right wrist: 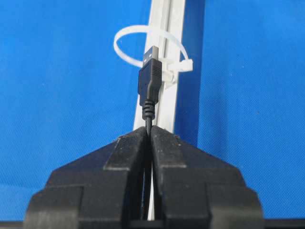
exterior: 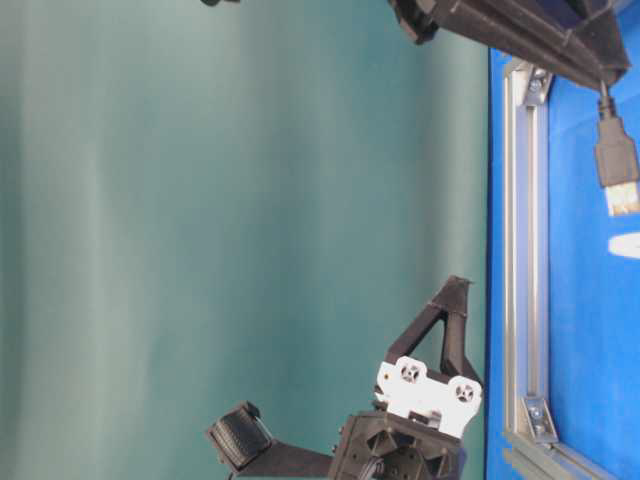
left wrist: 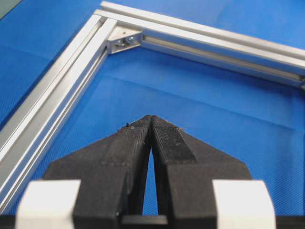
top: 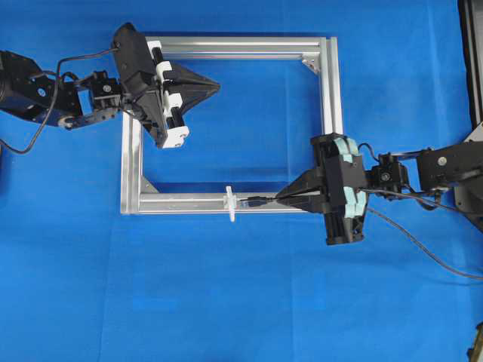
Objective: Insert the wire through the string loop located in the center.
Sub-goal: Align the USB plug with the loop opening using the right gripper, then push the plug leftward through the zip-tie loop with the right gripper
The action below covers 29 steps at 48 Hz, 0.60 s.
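**Inspector:** Right gripper (right wrist: 149,131) first. What has it got?

**Onlooker:** Its jaws are pressed together on the wire (right wrist: 148,86), pinching the cable just behind the plug. The plug sticks out past the fingertips, metal tip leading. I'd say it is held that close so the free end stays stiff and goes where the gripper aims.

**Inspector:** And the target?

**Onlooker:** The string loop (right wrist: 143,47) stands on the near rail of the aluminium frame (top: 324,90), roughly mid-rail. From the right wrist view the tip sits in line with the loop's opening. From overhead the plug lies along the rail, near the loop (top: 231,204) but not yet through it. Whether the tip has reached the ring I cannot tell.

**Inspector:** The left gripper (left wrist: 150,119)?

**Onlooker:** Fully closed, nothing between its fingers, hovering over the blue cloth (top: 241,302) inside the frame's far corner. My reading: parked clear of the rail, leaving the approach open.

**Inspector:** Stage?

**Onlooker:** Aligned; a straight push along the rail remains.
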Available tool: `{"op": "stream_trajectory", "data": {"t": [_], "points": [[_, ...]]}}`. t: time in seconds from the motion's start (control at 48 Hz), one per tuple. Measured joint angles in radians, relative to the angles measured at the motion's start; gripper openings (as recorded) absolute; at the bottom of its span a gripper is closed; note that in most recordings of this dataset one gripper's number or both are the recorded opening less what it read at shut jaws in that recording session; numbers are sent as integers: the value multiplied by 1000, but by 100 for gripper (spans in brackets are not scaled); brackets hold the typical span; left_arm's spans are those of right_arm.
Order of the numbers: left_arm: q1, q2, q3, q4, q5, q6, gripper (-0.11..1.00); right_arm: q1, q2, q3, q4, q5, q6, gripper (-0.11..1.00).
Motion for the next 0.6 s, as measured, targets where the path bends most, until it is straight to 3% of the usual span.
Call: {"op": "stream_trajectory", "data": {"t": [0.604], "points": [[-6, 0, 0, -2, 0, 0, 0, 0, 114, -120, 0, 0, 0, -2]]}}
